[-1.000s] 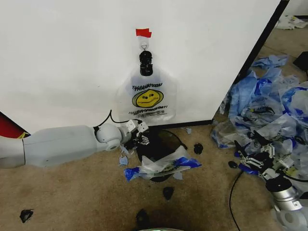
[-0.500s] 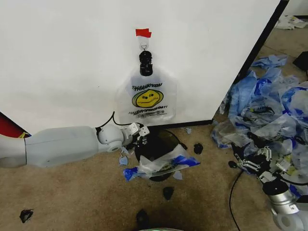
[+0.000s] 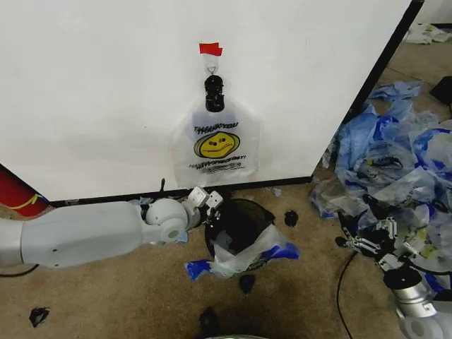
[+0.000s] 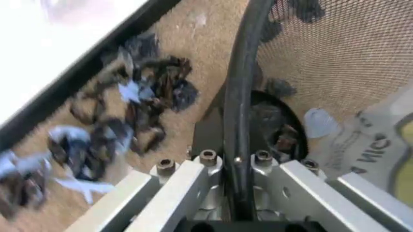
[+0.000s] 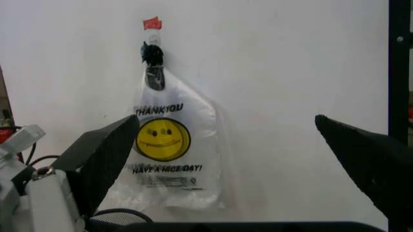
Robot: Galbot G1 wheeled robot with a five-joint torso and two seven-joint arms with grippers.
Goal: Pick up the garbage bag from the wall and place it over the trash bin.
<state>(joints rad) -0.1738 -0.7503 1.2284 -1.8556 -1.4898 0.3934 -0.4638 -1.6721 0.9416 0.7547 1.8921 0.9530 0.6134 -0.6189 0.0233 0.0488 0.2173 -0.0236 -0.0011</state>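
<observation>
The garbage bag [image 3: 215, 145] with its yellow smiley face hangs flat on the white wall [image 3: 99, 92] from a black clip [image 3: 214, 92] under a piece of red tape [image 3: 210, 49]; the right wrist view also shows the bag [image 5: 169, 145]. Below it the black mesh trash bin [image 3: 240, 222] stands on the carpet, with a translucent blue-handled bag [image 3: 244, 256] draped over its near side. My left gripper [image 3: 210, 203] is shut on the bin's far-left rim [image 4: 239, 96], which runs between its fingers [image 4: 261, 157]. My right gripper [image 3: 359, 240] hovers open at the right, far from bin and bag, and faces the wall [image 5: 226, 121].
A heap of bluish plastic bags [image 3: 395, 148] covers the floor at the right. Black scraps [image 3: 246, 282] lie on the carpet around the bin. A red cylinder [image 3: 14, 194] stands at the far left by the wall's black base strip. A black cable [image 3: 341, 282] runs near my right arm.
My left gripper has moved right and toward me with the bin's rim, shifting the bin and its draped bag. The right gripper drifted slightly left. The hanging bag has not moved.
</observation>
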